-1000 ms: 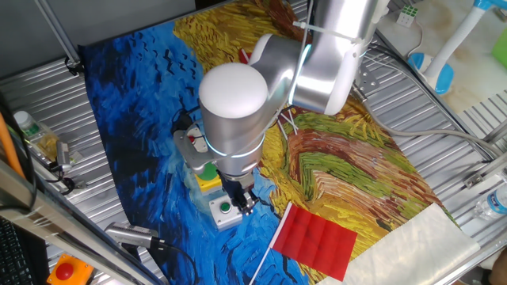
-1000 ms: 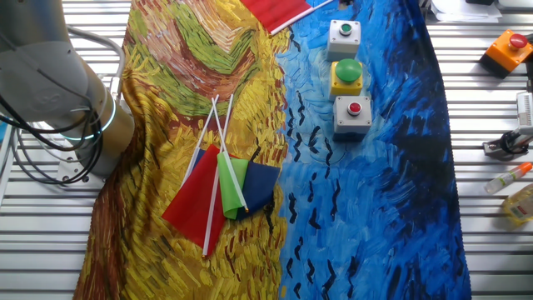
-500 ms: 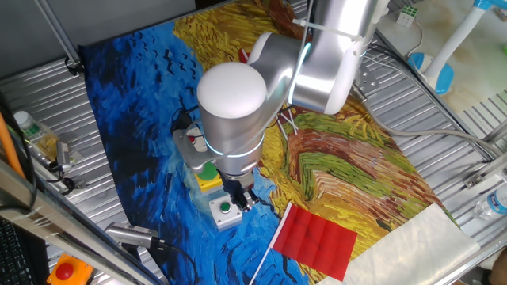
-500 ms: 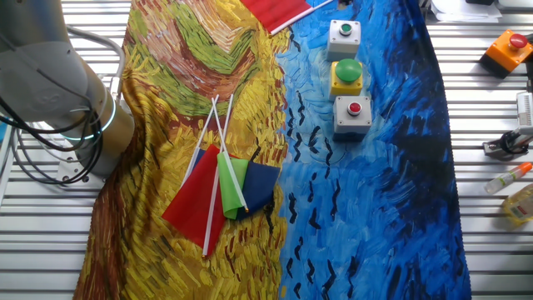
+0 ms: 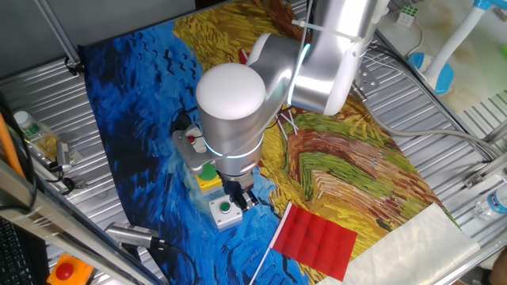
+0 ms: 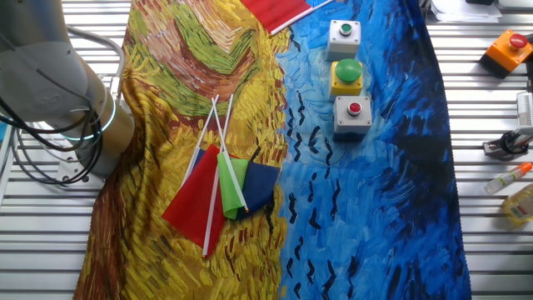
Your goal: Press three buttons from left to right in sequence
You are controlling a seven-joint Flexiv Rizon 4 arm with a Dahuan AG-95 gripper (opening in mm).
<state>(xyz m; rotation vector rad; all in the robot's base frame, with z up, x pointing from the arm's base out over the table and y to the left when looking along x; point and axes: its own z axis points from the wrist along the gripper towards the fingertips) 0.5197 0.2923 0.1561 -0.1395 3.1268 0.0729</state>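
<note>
Buttons in a straight touching row on a painted blue and yellow cloth [image 6: 375,192] spread over a slatted metal worktop [image 6: 491,250]. Seen from the other fixed view: small grey square box with a small red button [image 6: 353,115] nearest, yellow square box with a large green button [image 6: 346,77] in the middle, small grey square box with a small green button [image 6: 344,36] farthest. Well left of the row, on the yellow half of the cloth, a bundle of small flags on white sticks [image 6: 221,179], red, green and dark blue. At the far edge, one red flag [image 6: 279,10], partly cut off. Far right on the bare slats, an orange box with a red button [image 6: 509,50].

From one fixed view: large silver arm [image 5: 261,87] over the same row, hiding most of the yellow box. Dark fingers [image 5: 242,195] low beside the grey box with the small green button [image 5: 225,211], just above its near edge. Nearly closed, and not touching the box.
</note>
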